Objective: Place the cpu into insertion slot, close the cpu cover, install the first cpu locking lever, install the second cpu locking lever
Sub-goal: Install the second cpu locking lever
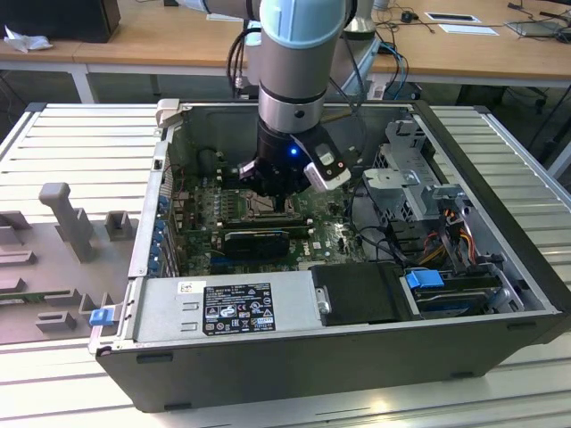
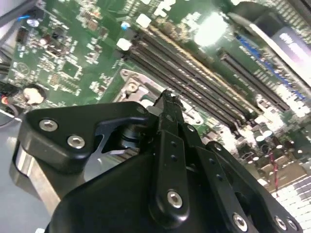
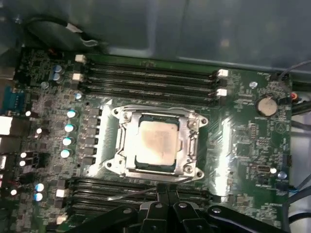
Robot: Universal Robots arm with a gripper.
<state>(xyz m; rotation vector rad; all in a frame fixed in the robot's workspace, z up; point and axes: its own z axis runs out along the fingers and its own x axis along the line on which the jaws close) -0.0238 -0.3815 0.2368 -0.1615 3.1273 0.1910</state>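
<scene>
Open computer case (image 1: 268, 357) fills the exterior view's centre, arm reaching down inside. Cpu (image 3: 155, 141) sits in the insertion slot (image 3: 127, 151) at the first wrist view's centre, cpu cover (image 3: 190, 141) closed over it. Gripper (image 2: 167, 97) fingers pressed together, empty, just above the socket edge.

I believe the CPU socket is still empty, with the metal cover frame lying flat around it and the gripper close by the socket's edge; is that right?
Not quite: the insertion slot is not empty. The first wrist view shows the cpu seated in it, inside the window of the cpu cover, which lies flat. The gripper is by the socket's edge, as you said.
</scene>
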